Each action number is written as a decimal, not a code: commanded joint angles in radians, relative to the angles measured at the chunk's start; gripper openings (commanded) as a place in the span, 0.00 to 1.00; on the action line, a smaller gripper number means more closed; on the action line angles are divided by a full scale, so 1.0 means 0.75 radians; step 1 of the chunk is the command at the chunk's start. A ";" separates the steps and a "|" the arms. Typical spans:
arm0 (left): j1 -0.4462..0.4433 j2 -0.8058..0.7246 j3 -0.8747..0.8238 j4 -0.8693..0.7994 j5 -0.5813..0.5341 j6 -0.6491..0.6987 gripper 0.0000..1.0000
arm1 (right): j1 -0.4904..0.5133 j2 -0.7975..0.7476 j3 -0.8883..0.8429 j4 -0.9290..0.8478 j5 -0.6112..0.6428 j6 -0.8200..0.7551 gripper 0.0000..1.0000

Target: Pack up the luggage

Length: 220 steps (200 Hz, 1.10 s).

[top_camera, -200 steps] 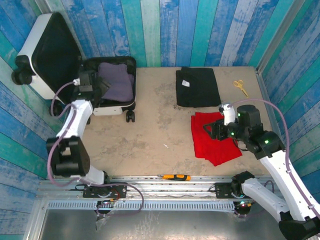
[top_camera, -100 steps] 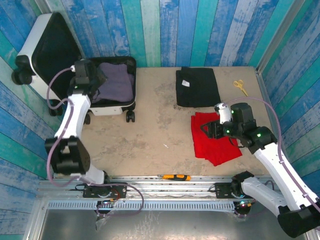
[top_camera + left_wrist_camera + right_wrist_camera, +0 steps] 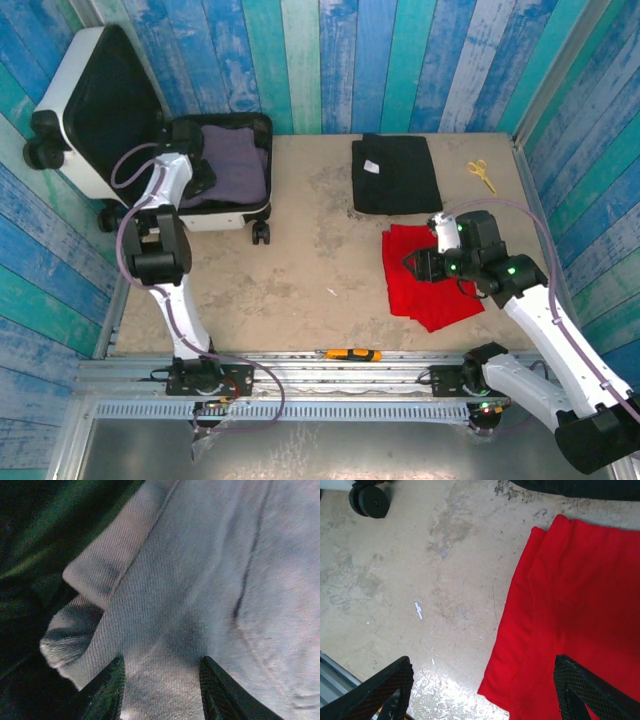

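Narrowing since a second ago, left gripper (image 3: 162, 687) is straddling purple cloth (image 3: 200, 580) inside the luggage (image 3: 60, 95) at far left; whether it is gripping, I cannot tell. Right gripper (image 3: 485, 690) is hovering, spread wide, above red cloth (image 3: 580, 590).

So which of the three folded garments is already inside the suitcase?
The folded greyish-purple cloth garment: it lies in the open white hard-shell suitcase; the black folded garment and red folded garment lie on the table.
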 commanded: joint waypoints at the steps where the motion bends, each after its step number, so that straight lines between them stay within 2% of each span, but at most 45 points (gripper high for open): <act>1: -0.004 0.062 -0.026 -0.071 -0.013 0.051 0.44 | 0.005 0.027 0.002 0.015 0.006 0.005 0.76; 26: -0.003 -0.020 -0.043 0.004 0.064 0.024 0.45 | 0.005 0.050 0.030 0.016 0.017 0.013 0.77; 42: -0.003 -0.141 -0.094 0.083 0.056 0.011 0.52 | 0.005 0.051 0.039 0.017 0.036 0.026 0.77; 82: -0.010 -0.630 -0.334 0.368 0.109 0.012 0.78 | 0.005 0.093 0.038 -0.005 0.148 0.108 0.80; 95: -0.029 -0.795 -0.411 0.426 0.131 0.020 0.82 | 0.005 0.138 0.043 -0.042 0.171 0.137 0.80; 115: -0.121 -1.055 -0.571 0.503 0.176 0.039 0.86 | 0.007 0.247 0.079 -0.146 0.187 0.172 0.81; 118: -0.136 -1.100 -0.600 0.516 0.190 0.037 0.86 | 0.008 0.264 0.084 -0.159 0.184 0.174 0.87; 124: -0.167 -1.182 -0.667 0.544 0.218 0.024 0.95 | 0.015 0.295 0.087 -0.172 0.175 0.185 0.97; 127: -0.183 -1.217 -0.704 0.557 0.233 0.011 0.95 | 0.021 0.309 0.084 -0.176 0.166 0.188 1.00; 138: -0.240 -1.365 -0.872 0.630 0.268 -0.081 0.94 | 0.065 0.340 0.066 -0.171 0.149 0.202 1.00; 149: -0.302 -1.517 -1.071 0.739 0.314 -0.162 0.94 | 0.133 0.360 0.054 -0.180 0.210 0.238 1.00; 152: -0.324 -1.556 -1.119 0.767 0.322 -0.183 1.00 | 0.152 0.366 0.053 -0.185 0.232 0.249 1.00; 156: -0.347 -1.606 -1.180 0.798 0.329 -0.210 0.94 | 0.174 0.374 0.051 -0.194 0.260 0.264 1.00; 169: -0.429 -1.749 -1.343 0.869 0.352 -0.270 0.93 | 0.235 0.412 0.050 -0.223 0.308 0.311 1.00; 190: -0.506 -1.913 -1.504 0.892 0.372 -0.326 0.93 | 0.349 0.494 0.019 -0.236 0.370 0.395 0.99; 220: -0.512 -2.028 -1.611 0.847 0.423 -0.348 0.93 | 0.458 0.668 0.002 -0.213 0.445 0.491 0.99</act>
